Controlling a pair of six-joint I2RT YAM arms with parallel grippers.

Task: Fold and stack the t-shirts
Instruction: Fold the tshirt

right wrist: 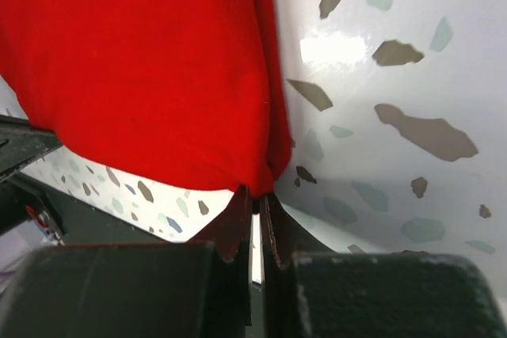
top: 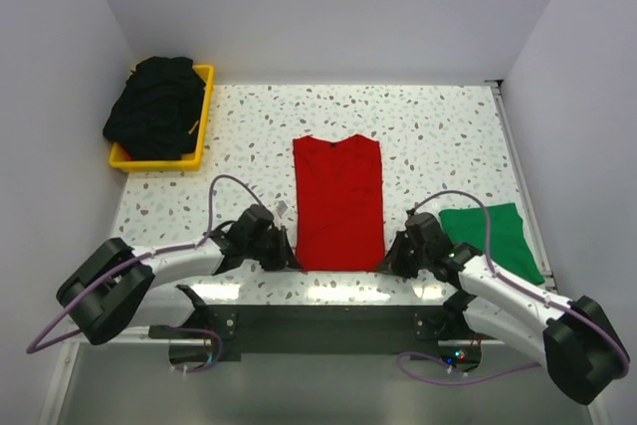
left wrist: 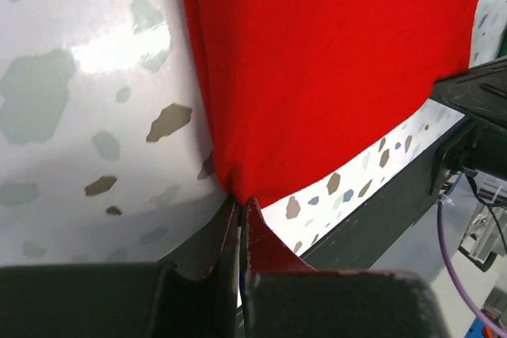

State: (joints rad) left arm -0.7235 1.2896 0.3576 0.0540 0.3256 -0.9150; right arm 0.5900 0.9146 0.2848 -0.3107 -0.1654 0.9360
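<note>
- right gripper point(right wrist: 255, 202) is pinching the corner of the red t-shirt point(right wrist: 142, 61), jaws squeezing nearly together
- shirt's lying on the speckled table point(right wrist: 380, 77)

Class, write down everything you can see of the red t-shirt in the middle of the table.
The red t-shirt is plain, bright, soft cloth, folded into a tall narrow rectangle with its neckline at the far end and no sleeves showing. It lies flat on the speckled table. The left claw and right claw each pinch one near corner.
</note>
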